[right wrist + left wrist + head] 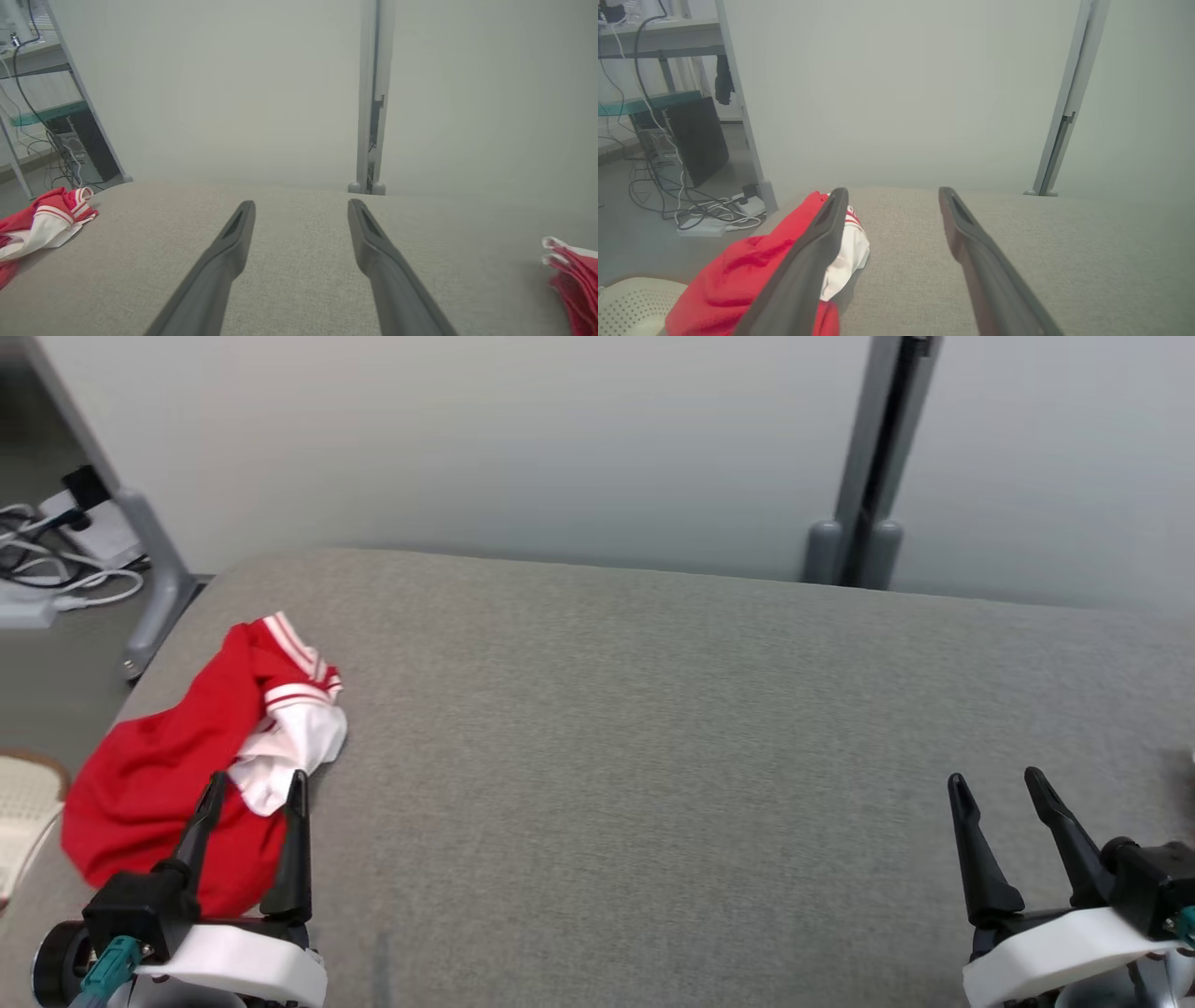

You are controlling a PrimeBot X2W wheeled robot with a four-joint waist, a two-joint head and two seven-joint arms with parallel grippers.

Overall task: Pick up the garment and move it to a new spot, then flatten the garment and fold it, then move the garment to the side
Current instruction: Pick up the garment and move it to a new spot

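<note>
In the head view I am holding my left gripper [258, 778] wide at eight o'clock, over the crumpled garment [168, 775] on the pad [653, 709]. My right gripper [995, 778] is standing wide at four o'clock. In the left wrist view the garment is lying at eight o'clock. In the right wrist view it is lying at nine o'clock.

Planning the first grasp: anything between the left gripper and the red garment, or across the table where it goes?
Nothing visible. The open left gripper is right at the crumpled garment, no object between them. The grey table is bare through the middle; another red cloth lies at its far right.
</note>
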